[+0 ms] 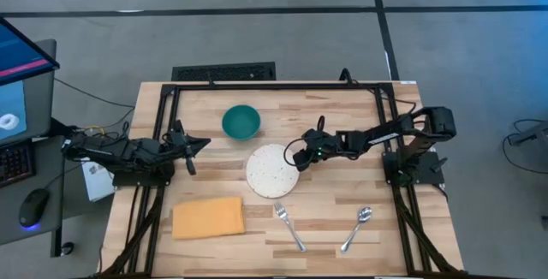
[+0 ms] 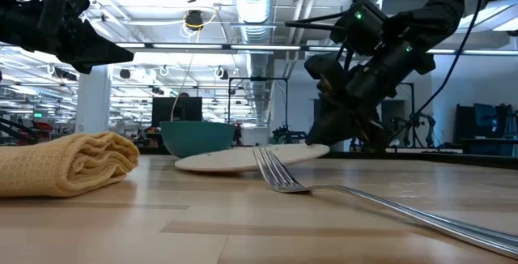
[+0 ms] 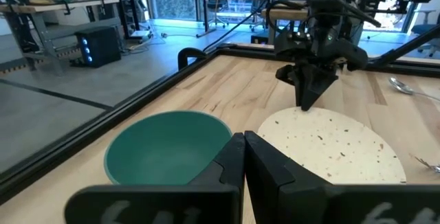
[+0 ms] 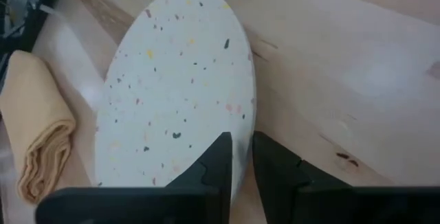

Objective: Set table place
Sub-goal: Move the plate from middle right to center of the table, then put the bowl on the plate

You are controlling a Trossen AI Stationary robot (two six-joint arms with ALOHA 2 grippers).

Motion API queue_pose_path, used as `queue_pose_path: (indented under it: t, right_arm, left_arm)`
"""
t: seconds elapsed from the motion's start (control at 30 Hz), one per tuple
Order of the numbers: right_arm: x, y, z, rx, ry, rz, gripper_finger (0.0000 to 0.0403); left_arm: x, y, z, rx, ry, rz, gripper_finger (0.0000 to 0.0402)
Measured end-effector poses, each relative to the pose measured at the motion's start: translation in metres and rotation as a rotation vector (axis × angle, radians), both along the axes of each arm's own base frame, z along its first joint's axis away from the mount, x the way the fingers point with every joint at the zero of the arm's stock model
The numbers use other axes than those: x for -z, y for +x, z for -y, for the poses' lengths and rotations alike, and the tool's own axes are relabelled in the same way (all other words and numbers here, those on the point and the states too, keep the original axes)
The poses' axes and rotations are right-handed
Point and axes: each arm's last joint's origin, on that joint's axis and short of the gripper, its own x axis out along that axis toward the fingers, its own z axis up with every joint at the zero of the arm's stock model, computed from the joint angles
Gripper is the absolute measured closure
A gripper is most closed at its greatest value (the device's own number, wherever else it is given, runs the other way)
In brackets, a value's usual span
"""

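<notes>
A white speckled plate [image 1: 271, 171] lies mid-table on the pale plank tabletop [image 1: 342, 116]. My right gripper [image 1: 300, 158] is shut on the plate's right edge. A teal bowl [image 1: 241, 121] stands on its base just beyond the plate. A folded yellow-orange cloth [image 1: 208, 217], a fork [image 1: 289, 226] and a spoon [image 1: 356, 228] lie flat near the front edge. My left gripper [image 1: 204, 144] is shut and empty, held above the table left of the bowl. My right gripper pinches the plate's rim [image 4: 247, 124] between its two fingers, on the side toward the table's right edge. The fingers come slanting down from the right. In the low view that edge [image 2: 320, 148] is raised a little and the opposite edge [image 2: 190, 165] rests on the table.
Black frame rails [image 1: 274, 86] run along the table's far edge and sides. Bare wood shows between the plate and the cutlery, and at the far right.
</notes>
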Motion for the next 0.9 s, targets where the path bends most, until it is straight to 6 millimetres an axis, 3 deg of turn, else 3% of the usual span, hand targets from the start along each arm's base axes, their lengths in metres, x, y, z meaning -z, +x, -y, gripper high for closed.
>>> queue_pose_path:
  t: [0.5, 0.67, 0.9]
  right_arm:
    - [0.003, -0.004, 0.003, -0.011, -0.058, -0.088, 0.0318]
    - [-0.007, 0.004, 0.009, -0.047, -0.107, -0.095, 0.0318]
    - [-0.04, 0.012, 0.018, -0.106, -0.211, -0.101, 0.0318]
  left_arm:
    - [0.0, 0.0, 0.0, -0.001, -0.006, 0.003, 0.0401]
    - [0.001, 0.0, 0.0, -0.001, -0.005, -0.003, 0.0401]
    - [0.004, -0.001, 0.0, 0.001, 0.003, -0.04, 0.0401]
